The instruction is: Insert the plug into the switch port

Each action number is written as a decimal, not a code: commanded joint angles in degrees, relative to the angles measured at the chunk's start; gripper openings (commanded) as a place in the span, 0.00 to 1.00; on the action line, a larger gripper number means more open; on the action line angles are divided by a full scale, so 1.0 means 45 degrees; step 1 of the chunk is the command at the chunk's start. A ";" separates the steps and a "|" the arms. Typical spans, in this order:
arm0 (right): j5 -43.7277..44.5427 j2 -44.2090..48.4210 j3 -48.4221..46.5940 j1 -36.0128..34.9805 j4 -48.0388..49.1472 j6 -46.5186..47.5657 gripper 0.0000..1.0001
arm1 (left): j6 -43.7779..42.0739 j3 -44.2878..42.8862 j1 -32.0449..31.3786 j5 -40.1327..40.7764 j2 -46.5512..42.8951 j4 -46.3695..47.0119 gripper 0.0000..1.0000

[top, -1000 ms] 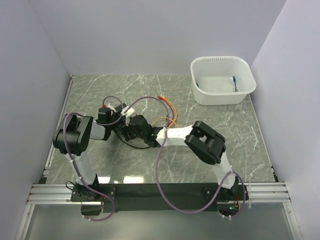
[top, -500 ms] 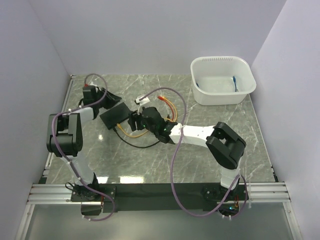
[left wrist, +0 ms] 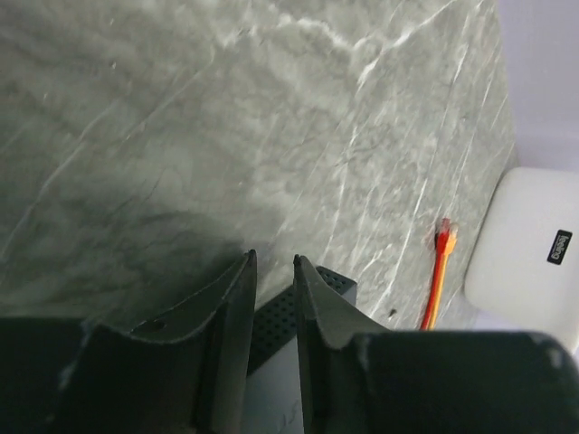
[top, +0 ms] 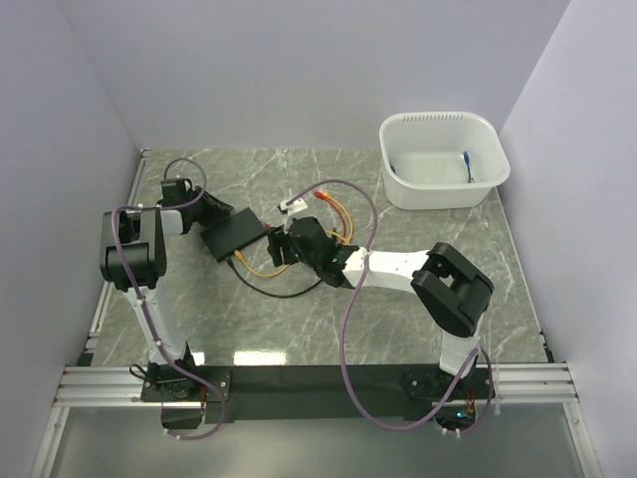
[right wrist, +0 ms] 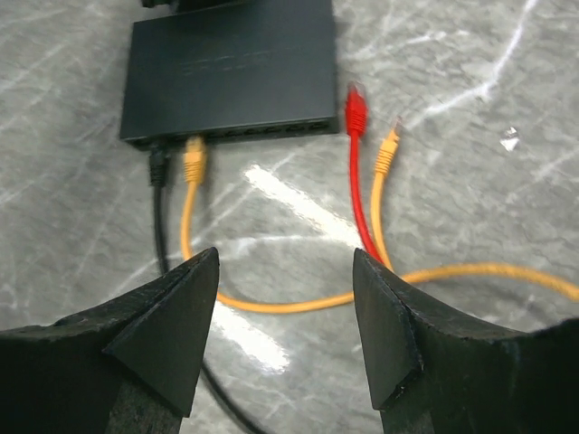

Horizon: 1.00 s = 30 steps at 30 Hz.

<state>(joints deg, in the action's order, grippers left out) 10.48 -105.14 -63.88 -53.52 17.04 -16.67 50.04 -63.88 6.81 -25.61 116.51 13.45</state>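
The thin black switch box [top: 237, 231] lies on the marble table, left of centre. My left gripper [top: 206, 212] is nearly shut at its back edge. In the left wrist view the box's perforated edge [left wrist: 271, 318] sits between the two fingers of the left gripper [left wrist: 273, 264]. My right gripper [top: 282, 249] is open and empty, a little in front of the port side. In the right wrist view, beyond the right gripper [right wrist: 285, 258], the box [right wrist: 231, 63] has a yellow plug [right wrist: 194, 161] and a black cable [right wrist: 158, 172] at its ports. A red plug [right wrist: 355, 104] and an orange plug [right wrist: 389, 149] lie loose at its right corner.
A white tub [top: 438, 195] stands at the back right. Orange cable loops [top: 261, 267] and a black cable [top: 289, 293] lie on the table [top: 398, 329] between the arms. A red-tipped orange cable [top: 323, 197] lies behind the right gripper. Walls close in three sides.
The left arm has moved a little back and to the left, to the box's back edge. The right arm has moved slightly right and up. The box has shifted slightly right.
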 commanded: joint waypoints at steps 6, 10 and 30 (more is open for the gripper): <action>0.0482 0.0144 -0.0218 0.0310 0.0218 0.0363 0.64 | -0.0554 0.2220 -0.0263 -0.0111 -0.1183 0.0447 0.30; 0.0484 -0.0033 -0.0297 0.0427 0.0198 0.0481 0.63 | -0.0554 0.3235 -0.0283 -0.0014 -0.1749 0.0605 0.30; 0.0913 -0.3821 -0.5041 0.0642 -0.2730 0.2200 0.54 | -0.0300 0.4507 -0.0029 0.0397 -0.2844 0.1307 0.29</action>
<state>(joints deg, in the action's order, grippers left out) 12.80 -120.64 -82.15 -51.59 8.05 -7.68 49.23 -44.62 6.20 -24.16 104.05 19.97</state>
